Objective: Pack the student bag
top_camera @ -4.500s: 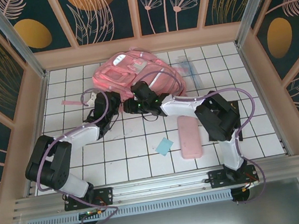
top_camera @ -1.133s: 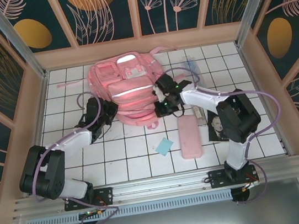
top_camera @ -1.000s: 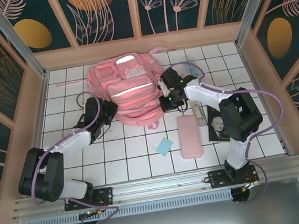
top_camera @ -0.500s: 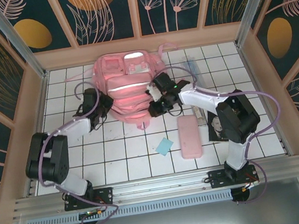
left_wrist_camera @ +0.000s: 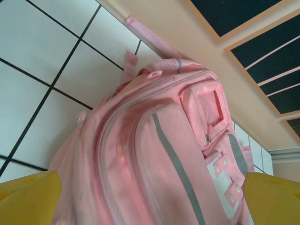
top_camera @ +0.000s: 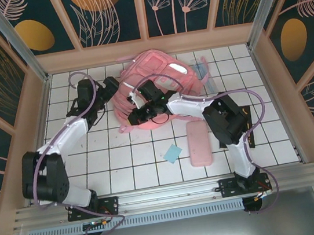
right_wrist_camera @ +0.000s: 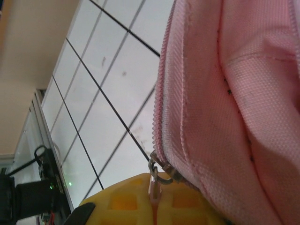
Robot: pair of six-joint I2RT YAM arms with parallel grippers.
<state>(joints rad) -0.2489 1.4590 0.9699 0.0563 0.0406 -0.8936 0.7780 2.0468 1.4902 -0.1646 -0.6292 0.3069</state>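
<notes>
**Student bag** (top_camera: 156,68): large pink fabric backpack lying on the white-tiled bench (top_camera: 122,157), at the middle of the far edge and reaching toward the centre.

**Left tool** (top_camera: 109,88): at the bag's left side in the top view. The left wrist view (left_wrist_camera: 150,201) shows what the top view cannot: the two yellow fingertips (left_wrist_camera: 28,199) stand wide apart at the bottom corners and clamp nothing. The bag lies ahead of them, with its grey stripe (left_wrist_camera: 176,164) and a zipped front pocket (left_wrist_camera: 208,112) showing. A pink strap (left_wrist_camera: 140,30) runs along the foot of the far wall.

**Right tool** (top_camera: 136,115): at the bag's near-left corner in the top view, where its grip is too small to read. In the right wrist view (right_wrist_camera: 154,201) the yellow pads (right_wrist_camera: 126,201) are pressed together on the zip pull (right_wrist_camera: 153,185), which hangs from a metal ring on the bag's zip track (right_wrist_camera: 161,117).

**Pencil case** (top_camera: 198,143): flat, pink, on the bench near the right arm, apart from the bag.

**Blue paper square** (top_camera: 172,153): just left of the pencil case, toward the near edge.
</notes>
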